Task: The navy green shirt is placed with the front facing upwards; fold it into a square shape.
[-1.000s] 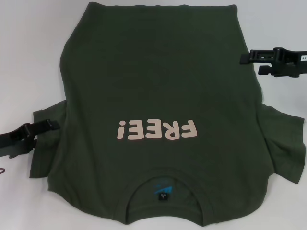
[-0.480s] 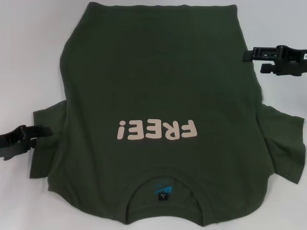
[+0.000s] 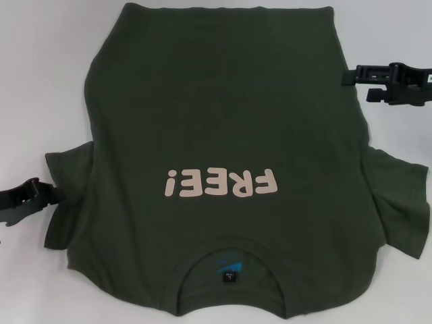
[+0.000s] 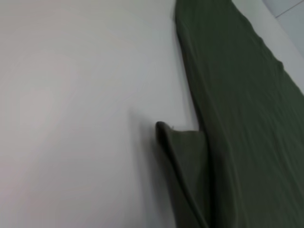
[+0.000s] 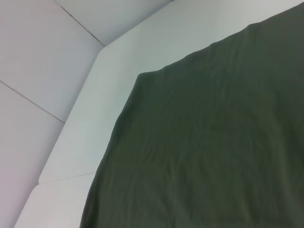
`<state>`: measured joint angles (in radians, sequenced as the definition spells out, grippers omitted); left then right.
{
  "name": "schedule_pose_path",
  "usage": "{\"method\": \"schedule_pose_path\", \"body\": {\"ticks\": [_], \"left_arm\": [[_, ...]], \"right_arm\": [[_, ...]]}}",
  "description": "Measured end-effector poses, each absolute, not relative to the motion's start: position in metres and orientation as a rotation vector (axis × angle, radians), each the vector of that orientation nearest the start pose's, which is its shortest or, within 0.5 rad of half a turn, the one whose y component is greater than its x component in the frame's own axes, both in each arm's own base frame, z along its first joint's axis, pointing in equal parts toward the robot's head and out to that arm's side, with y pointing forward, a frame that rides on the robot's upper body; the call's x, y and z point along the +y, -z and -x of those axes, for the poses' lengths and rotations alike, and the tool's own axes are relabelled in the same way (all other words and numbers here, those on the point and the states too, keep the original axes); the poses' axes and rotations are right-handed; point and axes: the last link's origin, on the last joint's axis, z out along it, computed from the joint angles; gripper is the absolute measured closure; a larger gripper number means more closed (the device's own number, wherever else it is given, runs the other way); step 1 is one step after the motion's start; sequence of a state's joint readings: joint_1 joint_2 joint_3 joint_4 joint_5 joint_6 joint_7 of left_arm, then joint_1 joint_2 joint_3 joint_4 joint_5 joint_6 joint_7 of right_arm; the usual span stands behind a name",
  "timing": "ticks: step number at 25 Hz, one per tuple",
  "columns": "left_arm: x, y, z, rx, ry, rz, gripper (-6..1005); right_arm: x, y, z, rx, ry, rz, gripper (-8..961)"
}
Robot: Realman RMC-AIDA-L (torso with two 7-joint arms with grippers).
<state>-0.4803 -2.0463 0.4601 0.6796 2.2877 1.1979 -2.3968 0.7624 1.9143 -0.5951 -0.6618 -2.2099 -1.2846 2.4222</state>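
The navy green shirt (image 3: 223, 121) lies flat, front up, on the white table (image 3: 40, 81). Its collar is nearest me and the pink "FREE!" lettering (image 3: 221, 183) reads upside down. My left gripper (image 3: 47, 192) is low at the outer edge of the left sleeve (image 3: 67, 196), closed on the cloth. My right gripper (image 3: 358, 86) hovers open beside the shirt's right side, near the hem end, with nothing in it. In the left wrist view the sleeve (image 4: 187, 156) shows a raised corner beside the body cloth (image 4: 237, 95). The right wrist view looks down on the shirt's hem corner (image 5: 213, 142).
Bare white tabletop (image 4: 71, 118) stretches to the left of the shirt. In the right wrist view the table's far corner (image 5: 118, 57) shows past the hem, with pale floor tiles (image 5: 38, 57) beyond. The right sleeve (image 3: 401, 202) lies spread near the table's right edge.
My left gripper has drawn back leftward and closed on the left sleeve's outer edge. The right gripper shifted slightly right and then held still. The shirt has hardly moved.
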Motion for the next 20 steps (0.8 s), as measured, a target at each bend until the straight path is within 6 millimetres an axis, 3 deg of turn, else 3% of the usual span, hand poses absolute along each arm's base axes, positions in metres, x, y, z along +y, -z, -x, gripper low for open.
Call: {"method": "schedule_pose_path", "body": {"ticks": [7, 13, 20], "left_arm": [[0.339, -0.042, 0.362, -1.915, 0.582, 1.715, 996], [0.342, -0.047, 0.359, -1.889, 0.58, 1.731, 997], [0.35, -0.077, 0.36, -1.825, 0.442, 1.726, 999]], "right_arm": [[0.433, -0.082, -0.248, 1.621, -0.628, 2.108, 12], [0.434, -0.083, -0.248, 1.62, -0.632, 2.106, 12], [0.434, -0.085, -0.248, 1.618, -0.64, 2.098, 12]]}}
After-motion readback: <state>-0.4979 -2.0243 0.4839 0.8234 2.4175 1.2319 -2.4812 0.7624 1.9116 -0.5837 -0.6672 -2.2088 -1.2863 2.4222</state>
